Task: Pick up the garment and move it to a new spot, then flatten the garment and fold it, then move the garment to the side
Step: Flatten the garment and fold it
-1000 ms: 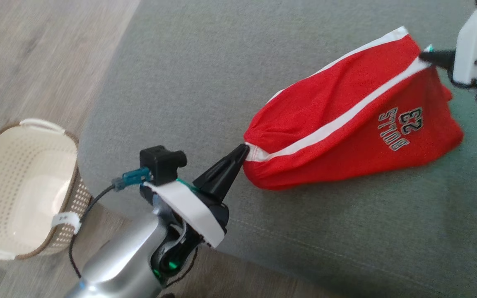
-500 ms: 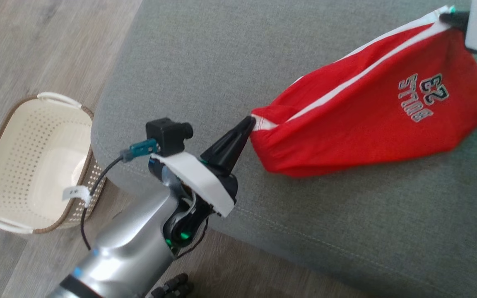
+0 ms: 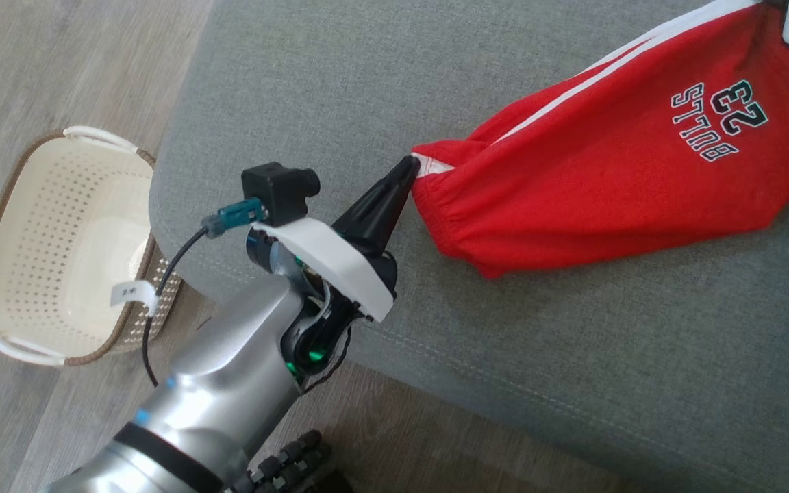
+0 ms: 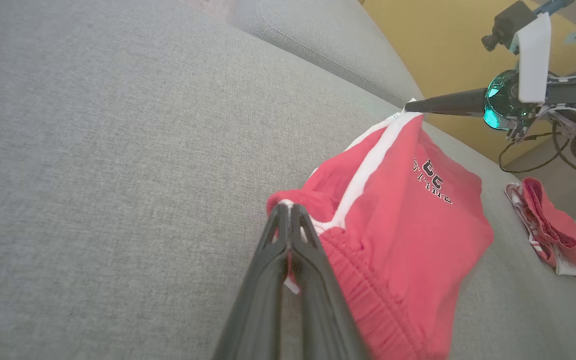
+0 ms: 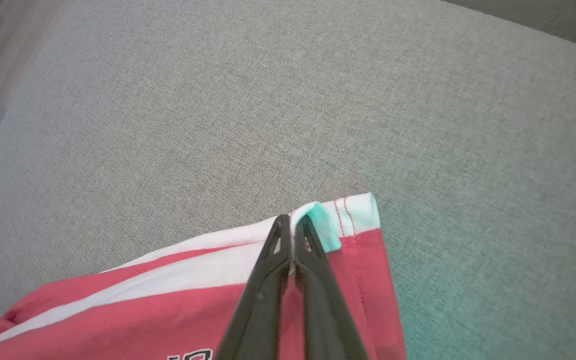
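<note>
The red garment (image 3: 614, 157), a pair of shorts with white side stripes and a printed number, hung stretched between the two arms across the right half of the head view. It was above the grey sofa cushion (image 3: 340, 82), and whether its sagging lower edge touched the fabric or hung just over it could not be told. The left gripper (image 3: 407, 168), near the centre of that frame, was clamped on a corner of the elastic waistband; the left wrist view showed its fingers pinched together at the end of the white stripe. The right gripper (image 5: 292, 221), at the lower middle of its own wrist view, was likewise closed tight on a hem corner. By my reading the pick-up was done and the carry to a new spot was in hand. Laying the garment down, flattening it, folding it and shifting it aside all remained. A cream basket (image 3: 59, 239) stood on the floor at the left of the head view. Another red piece (image 4: 550, 227) lay on the cushion at the right edge of the left wrist view.
</note>
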Motion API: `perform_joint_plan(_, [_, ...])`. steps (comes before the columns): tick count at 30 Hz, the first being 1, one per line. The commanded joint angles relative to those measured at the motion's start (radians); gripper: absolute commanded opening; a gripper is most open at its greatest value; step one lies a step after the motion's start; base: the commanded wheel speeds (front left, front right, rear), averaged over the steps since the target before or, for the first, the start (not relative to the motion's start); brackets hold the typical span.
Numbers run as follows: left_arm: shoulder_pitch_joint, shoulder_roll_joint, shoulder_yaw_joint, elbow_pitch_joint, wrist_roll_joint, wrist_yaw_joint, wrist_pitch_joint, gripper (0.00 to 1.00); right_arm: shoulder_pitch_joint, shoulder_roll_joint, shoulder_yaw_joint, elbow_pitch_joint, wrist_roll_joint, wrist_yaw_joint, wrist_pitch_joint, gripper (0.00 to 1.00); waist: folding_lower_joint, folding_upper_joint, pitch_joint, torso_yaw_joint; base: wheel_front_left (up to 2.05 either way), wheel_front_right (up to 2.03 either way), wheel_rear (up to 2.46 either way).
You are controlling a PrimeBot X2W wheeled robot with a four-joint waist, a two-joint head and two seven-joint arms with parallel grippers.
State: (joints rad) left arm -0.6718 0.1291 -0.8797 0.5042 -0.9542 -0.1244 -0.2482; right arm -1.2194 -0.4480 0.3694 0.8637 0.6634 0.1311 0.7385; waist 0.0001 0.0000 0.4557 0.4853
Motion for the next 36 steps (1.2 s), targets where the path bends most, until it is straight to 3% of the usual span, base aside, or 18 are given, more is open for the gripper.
perform_joint_plan(1, [-0.04,0.017,0.043,-0.013,-0.002,-0.006,-0.012,0.0,-0.033,0.008,0.004,-0.029,0.006,0.0,-0.009,0.0,-0.0001,0.0,0.003,0.001,0.0,0.0,0.0])
perform_joint_plan(2, [-0.041,0.012,0.046,-0.005,-0.007,-0.006,-0.013,0.0,-0.034,0.007,0.005,-0.027,0.009,0.0,-0.014,0.04,-0.0001,0.0,0.005,0.001,0.0,0.0,0.0])
perform_joint_plan(3, [-0.044,0.009,0.043,0.005,-0.007,-0.006,-0.013,0.05,-0.035,0.006,0.006,-0.028,0.011,0.0,-0.026,0.5,-0.0001,0.0,0.006,0.002,0.0,0.0,0.0])
perform_joint_plan(4, [-0.049,0.008,0.044,0.016,0.002,-0.006,-0.013,0.5,-0.036,0.005,-0.001,-0.022,0.015,0.0,-0.038,1.0,-0.0001,0.0,0.007,0.002,0.0,0.0,0.0])
perform_joint_plan(5, [-0.051,0.005,0.058,0.024,0.009,-0.006,-0.013,1.0,-0.038,0.006,-0.006,-0.015,0.017,0.0,-0.052,1.0,-0.0001,0.0,0.008,0.001,0.0,0.0,0.0])
perform_joint_plan(11, [-0.031,-0.005,0.156,0.039,0.062,-0.006,-0.013,1.0,-0.029,0.018,0.009,0.002,0.008,0.0,-0.123,1.0,-0.0001,0.0,-0.005,-0.02,0.0,0.0,0.0])
perform_joint_plan(15, [0.022,-0.001,0.278,0.002,0.122,0.004,-0.013,1.0,0.015,0.028,0.003,0.009,0.035,0.0,-0.228,1.0,-0.0001,0.0,-0.054,-0.055,0.0,0.0,0.0])
perform_joint_plan(21, [0.125,0.003,0.456,-0.126,0.276,0.064,-0.013,1.0,0.116,0.046,0.022,-0.037,0.089,0.0,-0.391,1.0,-0.0001,0.0,-0.143,-0.112,0.0,0.0,0.0])
perform_joint_plan(24, [0.196,-0.008,0.485,-0.18,0.387,0.088,-0.013,1.0,0.184,0.051,0.049,-0.086,0.136,0.0,-0.459,1.0,-0.0001,0.0,-0.188,-0.147,0.0,0.0,0.0])
perform_joint_plan(32, [0.336,-0.047,0.617,-0.27,0.524,0.129,-0.013,1.0,0.355,-0.022,0.187,-0.247,0.113,0.0,-0.747,1.0,-0.0001,0.0,-0.291,-0.218,0.0,0.0,0.0])
perform_joint_plan(36, [0.375,-0.053,0.66,-0.291,0.571,0.138,-0.013,1.0,0.407,-0.037,0.207,-0.264,0.066,0.0,-0.869,1.0,-0.0001,0.0,-0.321,-0.241,0.0,0.0,0.0])
